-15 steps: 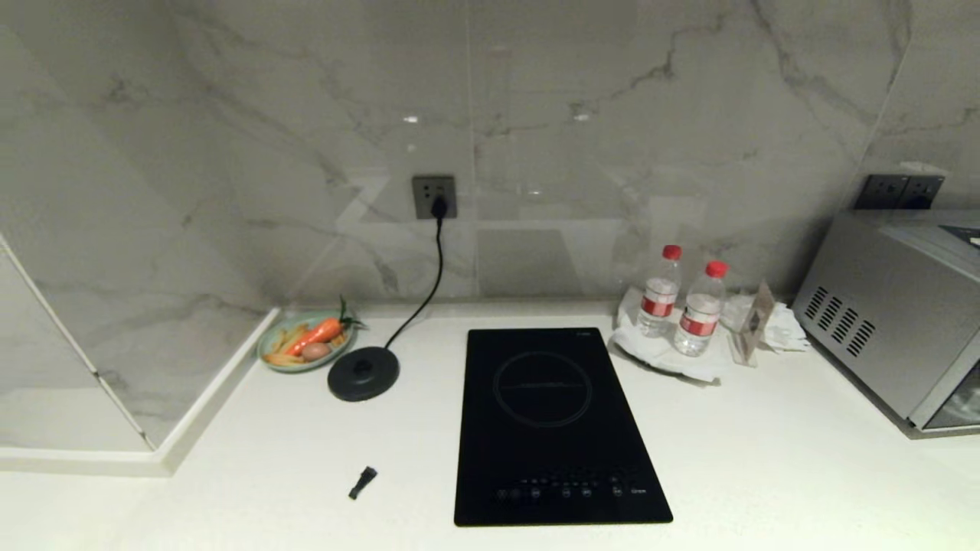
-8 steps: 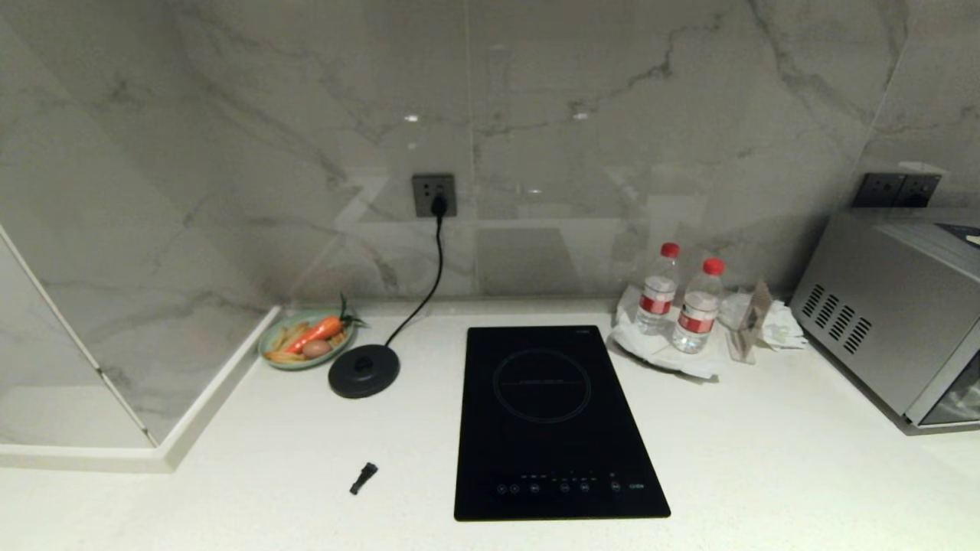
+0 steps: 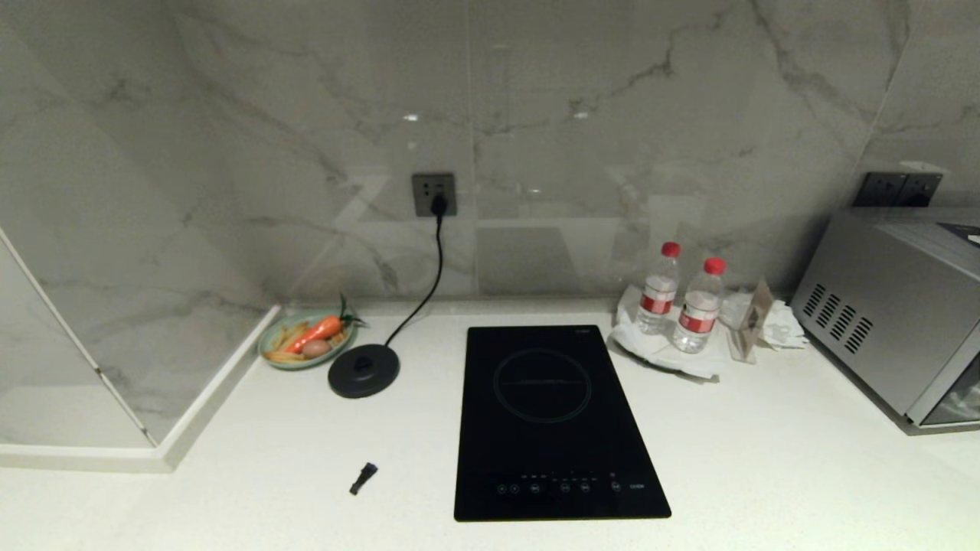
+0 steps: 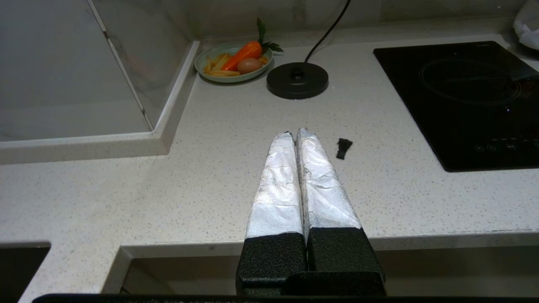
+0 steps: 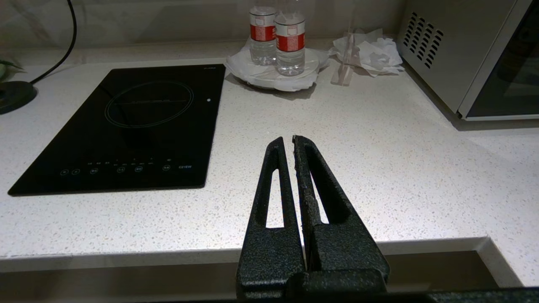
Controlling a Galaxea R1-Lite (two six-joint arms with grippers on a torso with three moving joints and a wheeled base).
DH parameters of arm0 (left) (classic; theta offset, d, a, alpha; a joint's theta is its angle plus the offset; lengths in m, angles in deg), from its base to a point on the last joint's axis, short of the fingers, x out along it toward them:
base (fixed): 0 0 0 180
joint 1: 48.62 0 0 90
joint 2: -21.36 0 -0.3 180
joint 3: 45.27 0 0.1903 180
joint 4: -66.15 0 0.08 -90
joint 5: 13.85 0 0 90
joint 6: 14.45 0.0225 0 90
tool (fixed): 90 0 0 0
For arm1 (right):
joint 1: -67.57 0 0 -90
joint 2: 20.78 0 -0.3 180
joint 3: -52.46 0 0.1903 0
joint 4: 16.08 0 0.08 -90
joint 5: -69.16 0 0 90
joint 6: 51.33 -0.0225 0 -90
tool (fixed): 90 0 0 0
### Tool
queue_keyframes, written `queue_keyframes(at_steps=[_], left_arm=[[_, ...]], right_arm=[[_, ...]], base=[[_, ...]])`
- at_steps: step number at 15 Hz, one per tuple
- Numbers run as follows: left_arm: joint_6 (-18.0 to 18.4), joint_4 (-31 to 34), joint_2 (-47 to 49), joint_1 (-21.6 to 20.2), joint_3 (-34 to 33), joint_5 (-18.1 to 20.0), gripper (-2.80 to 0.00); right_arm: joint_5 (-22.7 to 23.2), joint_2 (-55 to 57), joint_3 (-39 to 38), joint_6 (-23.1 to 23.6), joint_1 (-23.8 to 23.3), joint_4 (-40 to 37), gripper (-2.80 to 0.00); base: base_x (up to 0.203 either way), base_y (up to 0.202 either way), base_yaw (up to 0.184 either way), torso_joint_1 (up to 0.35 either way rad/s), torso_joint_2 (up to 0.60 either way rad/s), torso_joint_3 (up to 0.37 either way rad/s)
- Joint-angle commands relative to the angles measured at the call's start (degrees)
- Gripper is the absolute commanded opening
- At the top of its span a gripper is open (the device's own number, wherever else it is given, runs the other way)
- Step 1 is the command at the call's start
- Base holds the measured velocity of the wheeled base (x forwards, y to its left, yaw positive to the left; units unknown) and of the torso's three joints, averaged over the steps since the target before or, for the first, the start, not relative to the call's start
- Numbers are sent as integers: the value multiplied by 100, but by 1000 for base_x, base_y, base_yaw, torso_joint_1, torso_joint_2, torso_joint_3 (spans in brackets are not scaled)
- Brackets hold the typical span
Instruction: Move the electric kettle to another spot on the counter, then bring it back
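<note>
The counter [image 3: 766, 459] is white and speckled; only the wrist views show its rounded front edge. Both arms are out of the head view. Left gripper [image 4: 294, 134] and right gripper [image 5: 286, 141] hover there, jaws pressed together, empty. The kettle is in no view; its base [image 3: 364, 371] stands bare.

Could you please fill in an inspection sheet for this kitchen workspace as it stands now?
Surface: white speckled counter, hob set in it.
Job's things: kettle nothing seen; only its base sits bare.
Clutter: food plate beside the base; two bottles on a plate with tissue; small black piece left of the hob.
Grippers: left claw shut, empty, above the front edge; right claw shut, empty, likewise.
Cables: cord from base to wall socket.
Surroundings: marble wall, oven at right.
</note>
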Motion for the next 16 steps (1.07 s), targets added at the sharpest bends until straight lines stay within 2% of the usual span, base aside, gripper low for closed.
queue_keyframes(at_steps=[1,6,16], left_arm=[[8,2,7,-1,0,-14,-280],[8,2,7,-1,0,-5,-280],[-28,2,7,0,0,4,-280]], right_arm=[[2,0,0,0,0,-2,-280],[2,0,0,0,0,-2,-280],[2,9,0,-20,0,-2,-280]], base=[[0,0,0,0,0,0],[0,0,0,-29,78,42],[0,0,0,-104,256,145]])
